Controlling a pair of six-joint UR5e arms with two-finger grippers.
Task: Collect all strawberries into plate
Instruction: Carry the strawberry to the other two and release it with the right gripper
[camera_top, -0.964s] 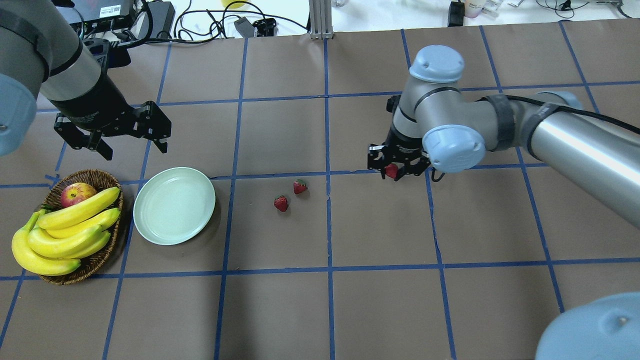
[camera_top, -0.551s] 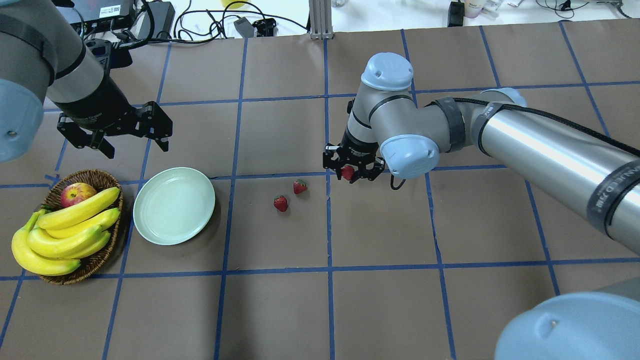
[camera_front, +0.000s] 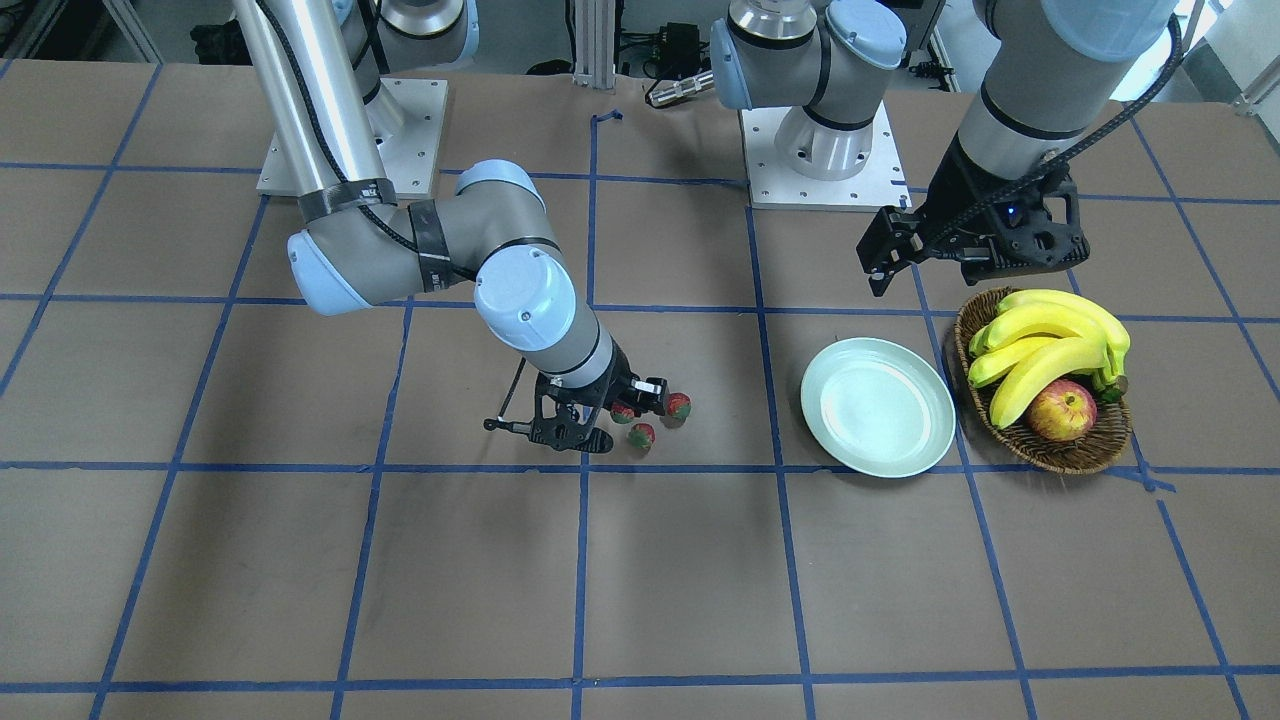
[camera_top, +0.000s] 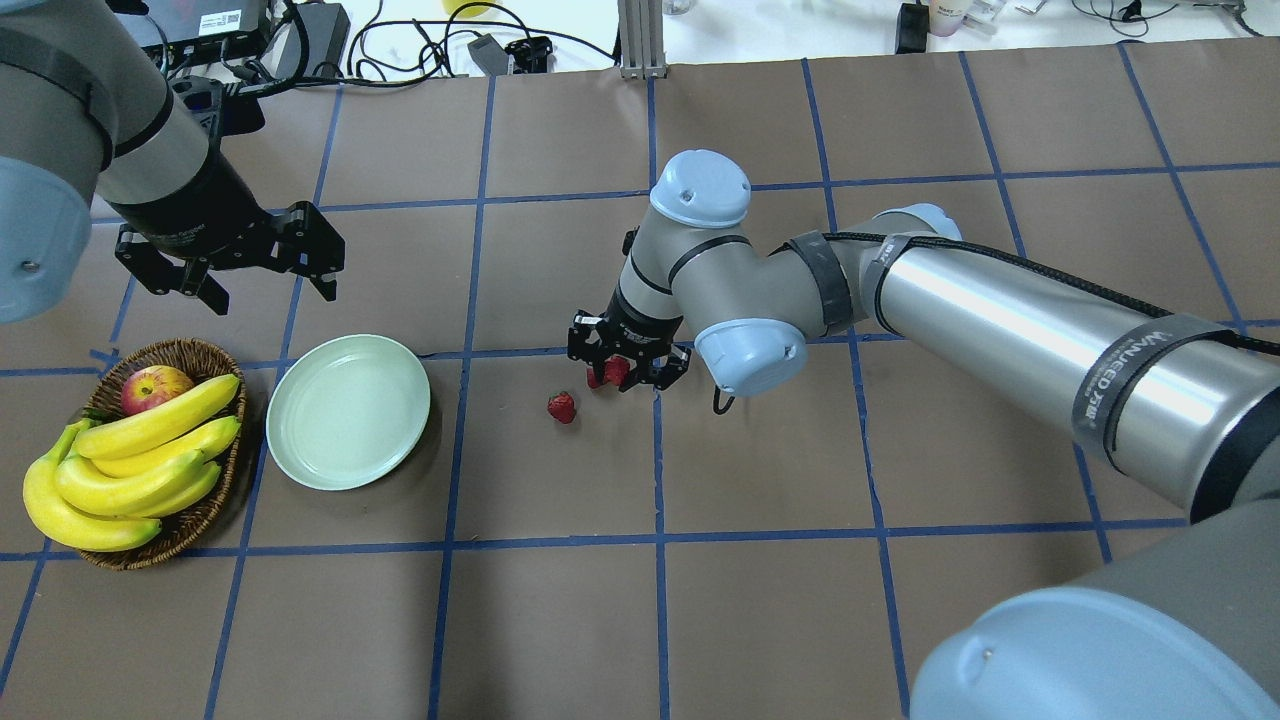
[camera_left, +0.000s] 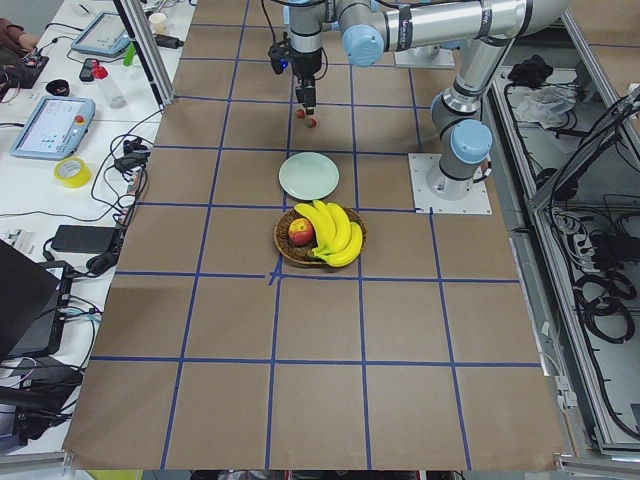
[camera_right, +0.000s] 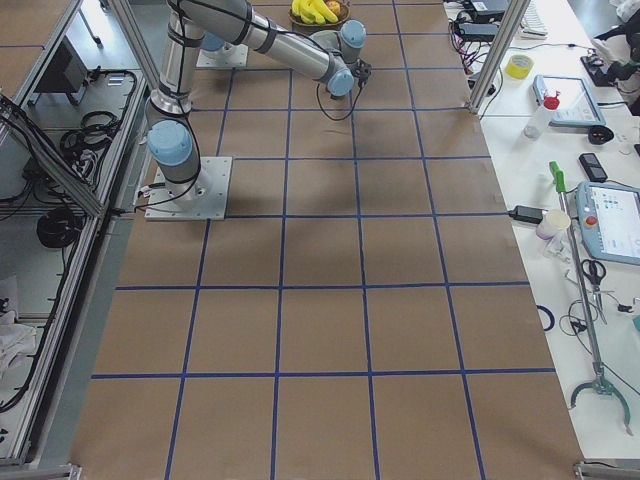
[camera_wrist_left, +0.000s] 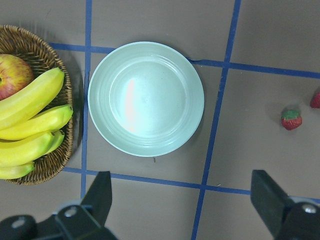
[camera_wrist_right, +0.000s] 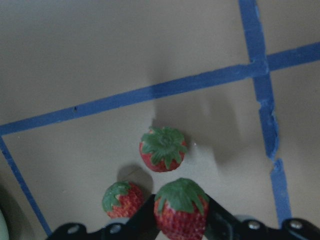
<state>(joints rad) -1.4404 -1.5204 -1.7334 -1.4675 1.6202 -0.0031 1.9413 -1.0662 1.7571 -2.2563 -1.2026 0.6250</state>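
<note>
Count: one plate (camera_top: 348, 411), three strawberries (camera_top: 562, 407). Your right gripper (camera_top: 628, 372) clamps the held strawberry (camera_wrist_right: 181, 210), green top sideways and long axis lying over, close over two loose strawberries (camera_wrist_right: 162, 149) on the table (camera_top: 560, 620), well right of the plate. Left gripper (camera_top: 270, 295) hangs spread open beyond the plate; arm-strap lettering (camera_top: 1125, 375) not readable.

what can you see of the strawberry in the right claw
The held strawberry is small, bright red with pale seed dimples and a green leafy cap facing the wrist camera. It looks like plastic. The right claw pinches it from two sides, lifted above two loose strawberries on the brown table.
</note>
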